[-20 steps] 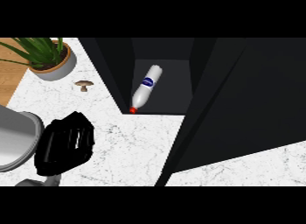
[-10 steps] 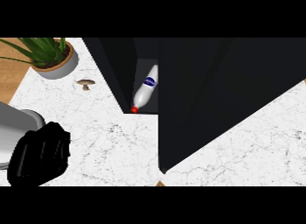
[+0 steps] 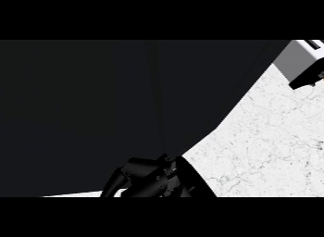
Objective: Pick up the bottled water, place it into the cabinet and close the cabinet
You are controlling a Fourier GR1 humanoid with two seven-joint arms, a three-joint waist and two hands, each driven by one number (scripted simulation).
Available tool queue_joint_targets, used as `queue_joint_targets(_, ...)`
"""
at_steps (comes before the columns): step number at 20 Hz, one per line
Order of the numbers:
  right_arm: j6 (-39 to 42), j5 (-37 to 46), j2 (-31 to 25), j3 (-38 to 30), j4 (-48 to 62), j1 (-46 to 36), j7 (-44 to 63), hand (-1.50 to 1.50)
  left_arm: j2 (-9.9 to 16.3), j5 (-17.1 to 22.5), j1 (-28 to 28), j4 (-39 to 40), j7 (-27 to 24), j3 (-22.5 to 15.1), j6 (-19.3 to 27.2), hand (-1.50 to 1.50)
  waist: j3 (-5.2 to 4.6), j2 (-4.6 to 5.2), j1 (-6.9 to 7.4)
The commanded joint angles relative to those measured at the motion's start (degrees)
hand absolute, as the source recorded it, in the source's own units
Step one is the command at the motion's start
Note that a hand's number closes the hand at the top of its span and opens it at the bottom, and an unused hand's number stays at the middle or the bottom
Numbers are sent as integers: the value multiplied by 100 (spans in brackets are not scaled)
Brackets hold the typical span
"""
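Cabinet [image 3: 90,115]: black, fills most of the head view from the left edge across the top. Its dark face slopes to a point low at centre, edge running diagonally up to the right over the white marbled bench [image 3: 281,148]. Bottled water not visible.

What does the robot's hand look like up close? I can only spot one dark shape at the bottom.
Only one hand shows, at the lower edge of the head view, against the dark cabinet. It is glossy black all over, built of blocky, angular segments with faint grey highlights along their edges. No cables, markings or sleeve can be seen, and the grey forearm is out of sight. Which hand it is cannot be told.
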Motion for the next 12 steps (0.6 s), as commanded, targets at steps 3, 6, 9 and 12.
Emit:
queue_joint_targets(3,-77,-1275,561,-1143,2037,-1299,-533,150,101,63,191,149,-177,251,-376,150,11,23,-14)
queue_joint_targets(6,743,-1987,570,-2042,2645,-1285,-963,150,410,322,310,-73,89,503,-585,150,20,25,-50)
queue_joint_targets(9,1364,-2378,565,-2547,3583,-1474,-1520,150,307,219,288,-150,148,516,-441,150,20,19,-114)
queue_joint_targets(12,1816,-2362,424,-2862,4625,-1684,-2253,150,298,334,394,-104,125,673,-615,150,19,18,-115)
